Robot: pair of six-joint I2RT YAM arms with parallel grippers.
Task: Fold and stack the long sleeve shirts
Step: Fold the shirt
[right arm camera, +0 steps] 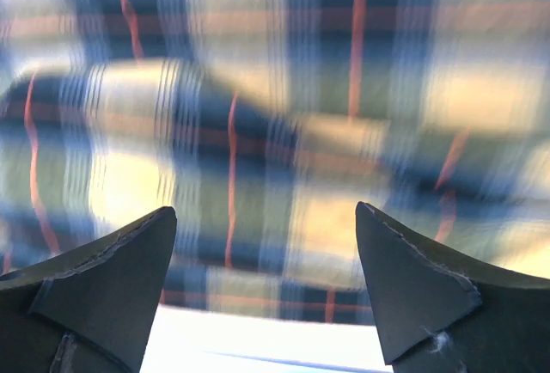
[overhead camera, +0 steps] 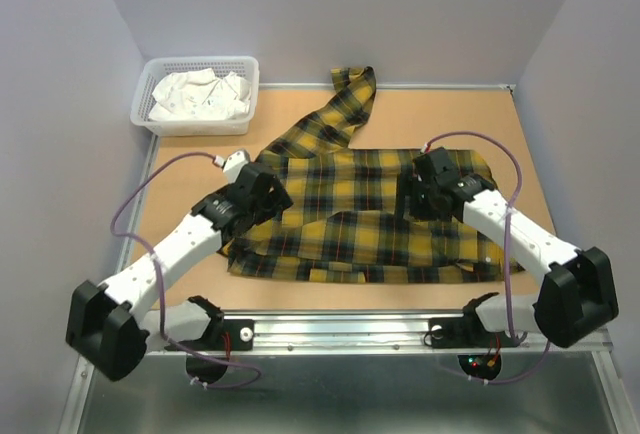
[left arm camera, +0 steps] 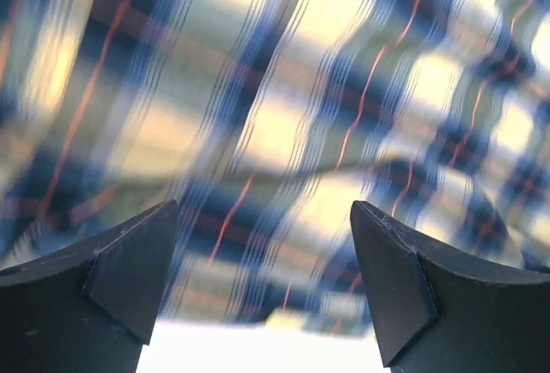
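A yellow flannel long sleeve shirt [overhead camera: 370,219] with dark plaid and thin red lines lies spread across the middle of the table, one sleeve [overhead camera: 335,114] trailing toward the back. My left gripper [overhead camera: 268,192] hovers over the shirt's left part, jaws open and empty; its wrist view is filled with blurred plaid cloth [left arm camera: 284,107]. My right gripper [overhead camera: 420,192] hovers over the shirt's upper right part, jaws open and empty; its wrist view also shows only plaid cloth [right arm camera: 275,115] between the fingers.
A white mesh basket [overhead camera: 165,124] holding white cloth stands at the back left corner. The brown tabletop [overhead camera: 430,114] is bounded by grey walls. A metal rail [overhead camera: 340,329] runs along the near edge by the arm bases.
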